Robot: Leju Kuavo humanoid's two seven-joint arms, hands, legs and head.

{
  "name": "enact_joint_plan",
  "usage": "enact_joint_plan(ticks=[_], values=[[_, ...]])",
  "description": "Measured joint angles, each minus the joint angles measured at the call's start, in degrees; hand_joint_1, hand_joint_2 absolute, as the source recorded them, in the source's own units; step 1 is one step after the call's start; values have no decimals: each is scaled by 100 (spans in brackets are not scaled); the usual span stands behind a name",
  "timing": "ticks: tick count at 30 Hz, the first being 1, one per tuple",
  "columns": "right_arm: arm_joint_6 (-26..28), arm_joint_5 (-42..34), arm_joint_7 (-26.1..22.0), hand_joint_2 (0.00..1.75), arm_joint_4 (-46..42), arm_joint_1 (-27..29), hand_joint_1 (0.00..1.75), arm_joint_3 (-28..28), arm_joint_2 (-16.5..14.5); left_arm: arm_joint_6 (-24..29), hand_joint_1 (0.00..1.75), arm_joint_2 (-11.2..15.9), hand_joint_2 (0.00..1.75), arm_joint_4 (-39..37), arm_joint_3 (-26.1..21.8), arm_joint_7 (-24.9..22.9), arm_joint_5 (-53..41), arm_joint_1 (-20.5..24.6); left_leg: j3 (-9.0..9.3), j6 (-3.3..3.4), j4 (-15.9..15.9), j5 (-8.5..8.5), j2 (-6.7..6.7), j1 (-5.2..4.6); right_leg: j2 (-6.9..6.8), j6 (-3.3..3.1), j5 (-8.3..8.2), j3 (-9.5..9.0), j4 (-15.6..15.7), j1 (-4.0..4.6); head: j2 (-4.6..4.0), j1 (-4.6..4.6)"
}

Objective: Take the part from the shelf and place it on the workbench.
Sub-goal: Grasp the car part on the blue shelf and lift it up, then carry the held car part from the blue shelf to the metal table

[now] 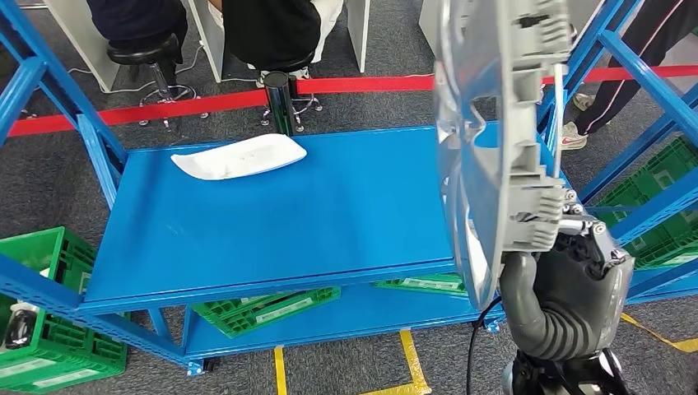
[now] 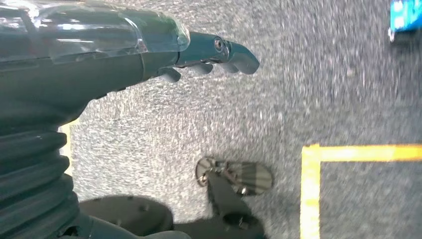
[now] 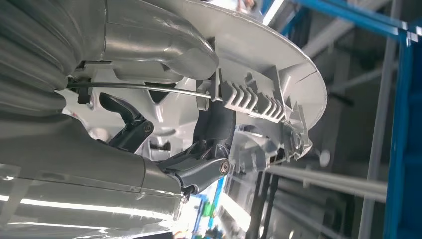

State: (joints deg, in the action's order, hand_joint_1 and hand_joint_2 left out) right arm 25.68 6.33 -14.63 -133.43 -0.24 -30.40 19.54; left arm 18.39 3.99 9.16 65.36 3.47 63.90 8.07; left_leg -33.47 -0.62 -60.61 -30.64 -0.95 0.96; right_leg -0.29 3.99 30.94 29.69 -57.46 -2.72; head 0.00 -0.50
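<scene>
A large silver wheel-cover-like part (image 1: 494, 140) stands on edge in front of me, its ribbed back side toward the right. My right hand (image 1: 588, 263) grips its lower rim from beneath, above the right end of the blue shelf (image 1: 329, 222). In the right wrist view the part (image 3: 263, 74) lies across the hand, with dark fingers (image 3: 209, 164) hooked into its rim and the thumb (image 3: 164, 50) over it. My left hand (image 2: 209, 57) hangs over grey carpet, fingers stretched out and holding nothing.
A white curved panel (image 1: 240, 155) lies at the back left of the shelf. Green crates (image 1: 49, 329) sit beside and below the shelf. Blue uprights (image 1: 634, 107) frame the right side. People sit and stand behind red tape (image 1: 165, 107). Yellow floor tape (image 2: 311, 189) marks the carpet.
</scene>
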Motion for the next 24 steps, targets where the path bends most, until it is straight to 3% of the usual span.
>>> enact_joint_plan(ticks=[7, 10, 12, 14, 15, 16, 17, 18, 20, 21, 24], values=[[635, -322, -589, 175, 225, 94, 175, -131, -279, -113, 0, 62, 175, 77, -196, -208, -89, -17, -9, 40, -6, -14, 14, -51, 0, 47, -32, -10, 59, -43, 0, 13], [742, -317, -617, 175, 280, 151, 175, -144, -327, -143, 0, 54, 175, 106, -221, -285, -117, -22, 36, 118, 84, 34, 21, -26, -2, 83, 41, 3, 11, -43, 0, -5], [784, -287, -616, 175, 306, 176, 175, -155, -341, -158, 0, 40, 175, 127, -226, -301, -133, -25, 74, 156, 139, 69, 21, -7, -1, 58, 356, 232, -501, -18, 0, -50], [834, -228, -588, 175, 324, 204, 175, -171, -349, -182, 0, 19, 175, 142, -226, -306, -160, -35, 78, 165, 144, 69, 24, -24, 5, 27, 695, 617, -1295, 17, 0, -73], [853, -198, -565, 175, 332, 217, 175, -178, -351, -193, 0, 5, 175, 148, -226, -306, -173, -42, 80, 168, 143, 66, 30, -35, 6, 9, 730, 752, -1546, 31, 0, -75], [865, -174, -540, 175, 338, 225, 175, -186, -353, -203, 0, -8, 175, 152, -226, -305, -182, -48, 85, 169, 142, 62, 41, -45, 7, -18, 640, 796, -1587, 45, 0, -76], [871, -159, -522, 175, 342, 230, 175, -193, -353, -210, 0, -19, 175, 159, -226, -303, -189, -51, 94, 166, 141, 57, 56, -51, 7, -53, 441, 736, -1401, 60, 0, -80], [875, -150, -513, 175, 344, 233, 175, -199, -354, -213, 0, -27, 175, 169, -226, -302, -194, -52, 105, 156, 141, 49, 73, -55, 11, -98, 191, 597, -1042, 77, 0, -83], [879, -140, -506, 175, 344, 232, 175, -208, -356, -217, 0, -43, 175, 187, -227, -299, -201, -51, 102, 112, 138, 42, 101, -62, 25, -186, -114, 303, -371, 120, 0, -74], [881, -136, -504, 175, 343, 231, 175, -210, -357, -218, 0, -51, 175, 193, -227, -298, -204, -54, 92, 81, 137, 49, 108, -60, 30, -217, -156, 226, -188, 142, 0, -67], [895, -68, -424, 175, 340, 228, 175, -219, -360, -227, 0, -68, 175, 199, -226, -293, -218, -71, 75, -31, 145, 69, 109, -44, 20, -285, -160, 199, -52, 164, 0, -56]])
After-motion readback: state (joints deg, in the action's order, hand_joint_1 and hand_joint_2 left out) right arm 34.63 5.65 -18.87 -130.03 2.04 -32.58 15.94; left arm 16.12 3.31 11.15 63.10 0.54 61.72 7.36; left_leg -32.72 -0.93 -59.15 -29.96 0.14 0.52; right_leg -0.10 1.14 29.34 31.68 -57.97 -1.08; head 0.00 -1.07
